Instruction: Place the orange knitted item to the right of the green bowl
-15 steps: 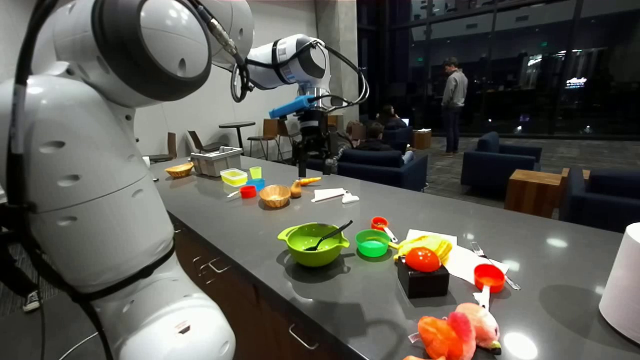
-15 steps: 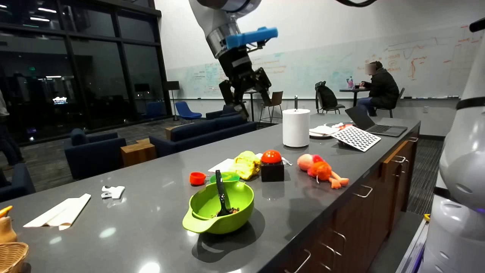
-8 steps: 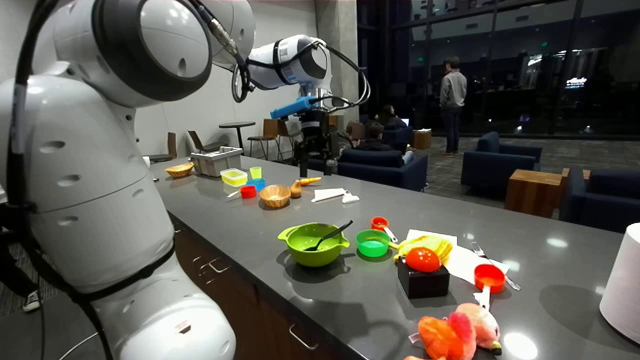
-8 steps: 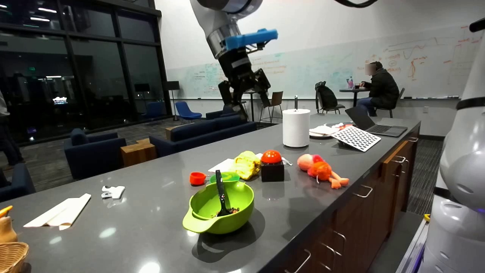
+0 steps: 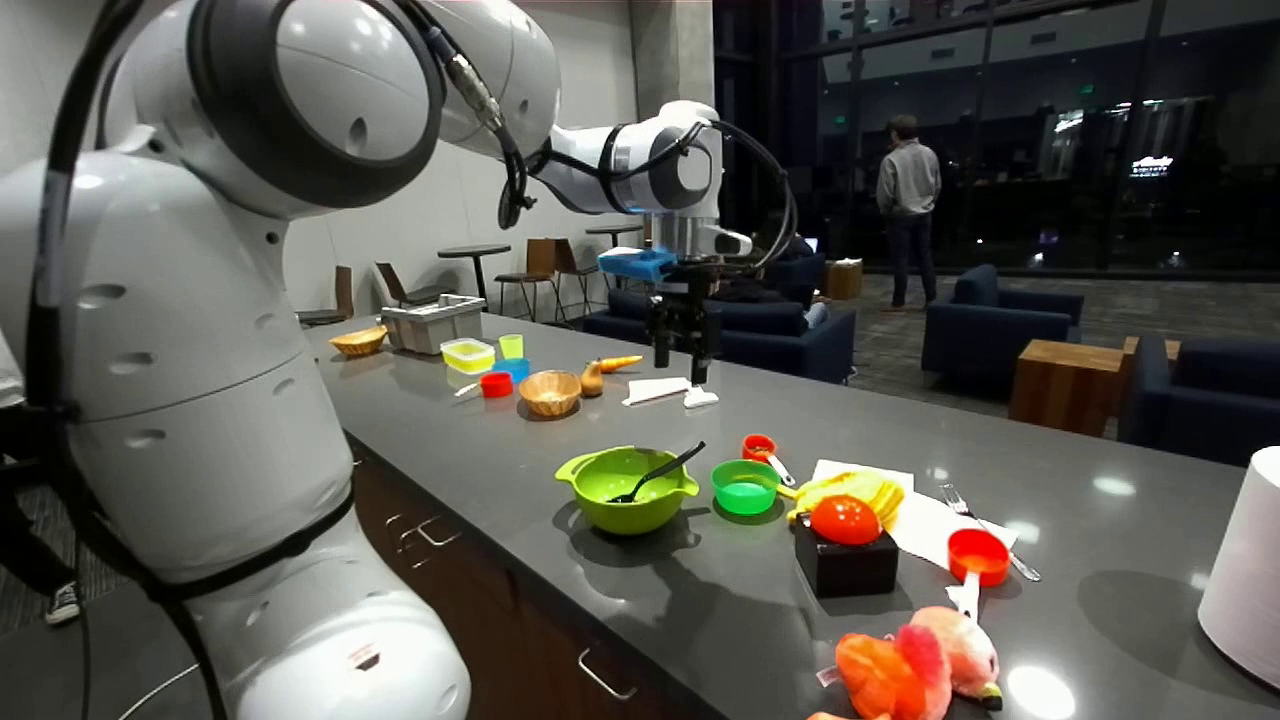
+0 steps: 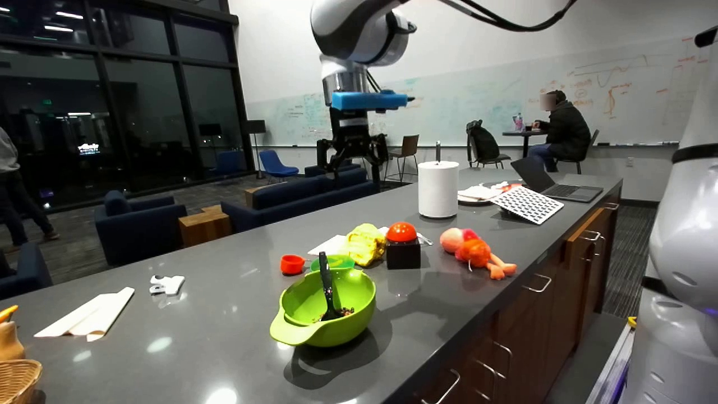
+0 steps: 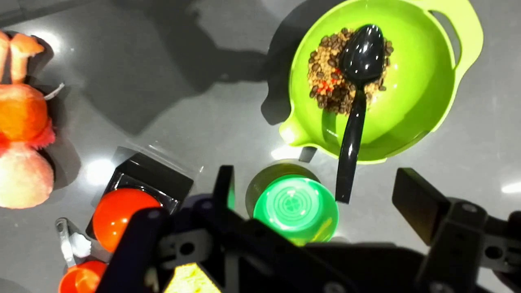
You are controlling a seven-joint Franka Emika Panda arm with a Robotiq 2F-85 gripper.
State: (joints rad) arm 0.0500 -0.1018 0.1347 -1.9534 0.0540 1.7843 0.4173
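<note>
Yellow knitted cloth (image 6: 366, 244) lies just beside the black box (image 6: 403, 256), mid-frame in an exterior view. The green bowl (image 7: 423, 93), a black spoon (image 7: 357, 114) in it, sits at the wrist view's upper right. The claw (image 7: 319, 192) is spread wide, gripping nothing.

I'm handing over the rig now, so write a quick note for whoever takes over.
Gripper: open, holding nothing, raised above the counter.
Things: the yellow knitted item lies next to the red-button box; the smaller green bowl sits between it and the lime-green bowl, which holds a black spoon.
Done: no grasp yet.
Left: probably grasp it and set it right of the lime-green bowl. Check whose right is meant: in an exterior view the yellow knitted item already lies on that side.
</note>
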